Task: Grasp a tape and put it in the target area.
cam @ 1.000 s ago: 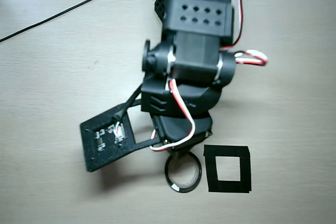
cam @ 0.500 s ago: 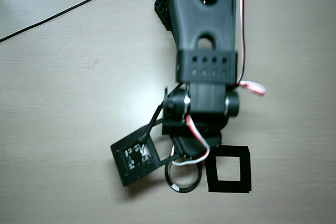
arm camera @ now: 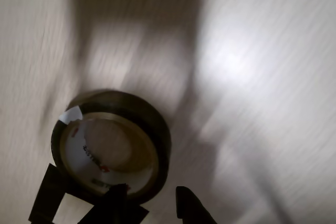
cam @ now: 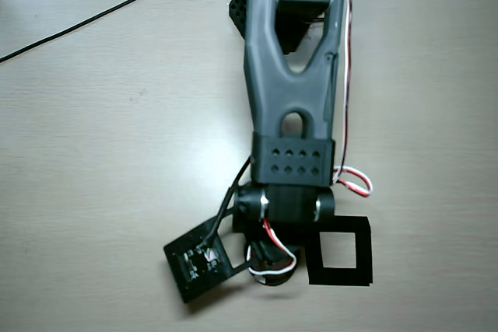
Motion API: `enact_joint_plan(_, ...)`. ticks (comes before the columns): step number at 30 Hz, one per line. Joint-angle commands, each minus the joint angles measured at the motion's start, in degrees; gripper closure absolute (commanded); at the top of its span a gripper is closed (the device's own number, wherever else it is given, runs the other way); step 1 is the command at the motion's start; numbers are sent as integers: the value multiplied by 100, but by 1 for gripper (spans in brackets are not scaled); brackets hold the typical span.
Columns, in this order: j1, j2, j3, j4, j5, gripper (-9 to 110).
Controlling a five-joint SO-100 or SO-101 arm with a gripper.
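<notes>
A roll of brown tape with a pale inner core lies low and left in the wrist view, sharp against a blurred table. My gripper enters from the bottom edge. One dark finger lies over the roll's near rim and the other finger stands outside it, so the jaws look open around the roll's wall. The target, a black square outline, shows in the overhead view just right of my wrist. Black strips peek out below the roll in the wrist view. The arm hides most of the roll in the overhead view.
The arm reaches down the middle of the pale wooden table. The wrist camera board sticks out to its lower left. A black cable runs across the top left corner.
</notes>
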Motion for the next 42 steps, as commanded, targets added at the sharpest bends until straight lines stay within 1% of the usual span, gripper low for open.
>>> enact_joint_plan(1,44,-62,-272,-53,-9,91)
enact_joint_plan(13,-62,-642,-563,-202,-9,93)
enact_joint_plan(18,-149,-791,-615,-229,62,96)
enact_joint_plan(20,-185,-835,-633,-229,62,101)
enact_joint_plan(22,-193,-861,-677,-229,35,101)
enact_joint_plan(28,-246,-554,-896,211,-220,101)
enact_joint_plan(35,-853,360,-896,721,-483,101)
enact_joint_plan(42,-1345,202,-1134,738,-466,101)
